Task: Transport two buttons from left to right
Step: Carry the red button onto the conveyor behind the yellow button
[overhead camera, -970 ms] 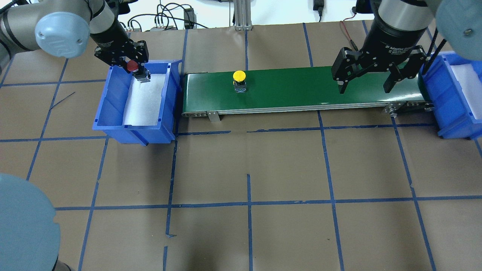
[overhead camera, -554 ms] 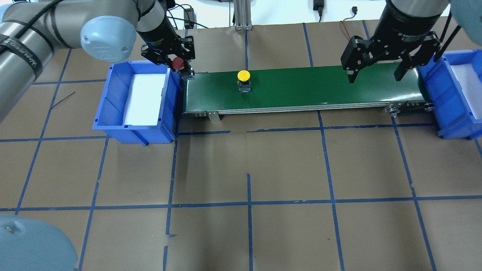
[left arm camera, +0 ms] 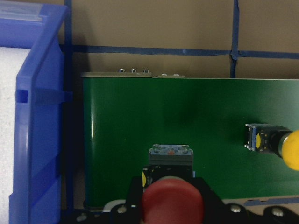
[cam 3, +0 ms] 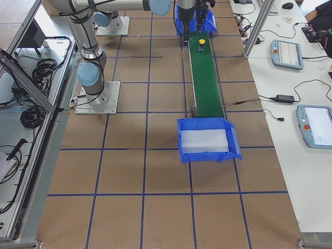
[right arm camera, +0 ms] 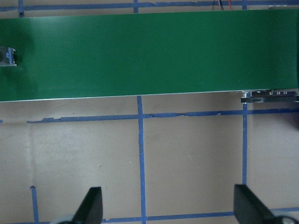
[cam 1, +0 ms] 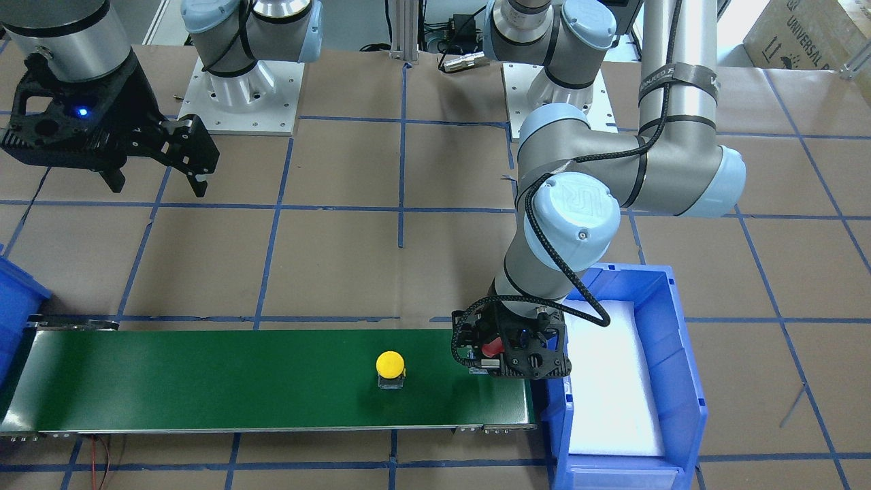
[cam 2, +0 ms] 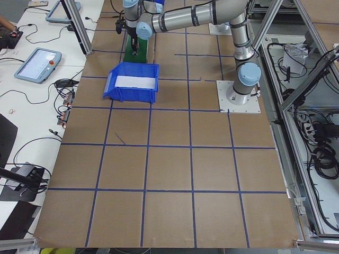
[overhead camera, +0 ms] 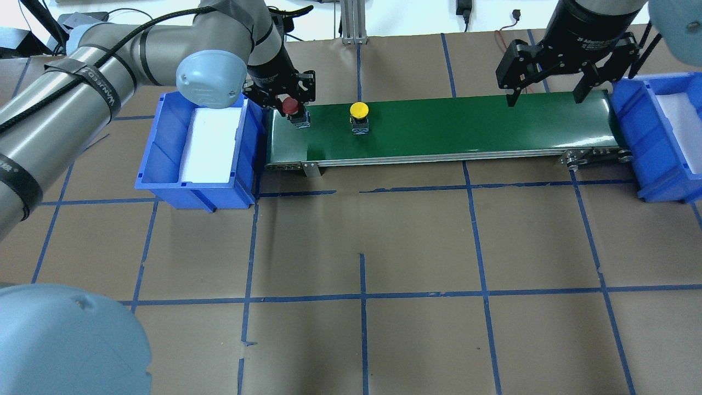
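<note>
Left gripper [overhead camera: 293,111] clamps red mushroom-cap push button [overhead camera: 289,105] just above green conveyor belt [overhead camera: 466,126], left end; yellow mushroom-cap button [overhead camera: 359,111] stands on belt nearby. Right gripper [overhead camera: 544,100] wide open, empty. Risk: released high, top-heavy red button topples, rolls off.

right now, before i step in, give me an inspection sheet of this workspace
surface: brown paper table with blue tape grid; green belt between left bin and right bin
job's things: yellow button on belt; red button held over belt's left end
clutter: thin dark streak by left bin, cannot tell what
grippers: left gripper jaws shut on red button; right gripper jaws open, empty, raised near belt's right end
cables: red wire behind belt
surroundings: teach pendants on side bench
</note>
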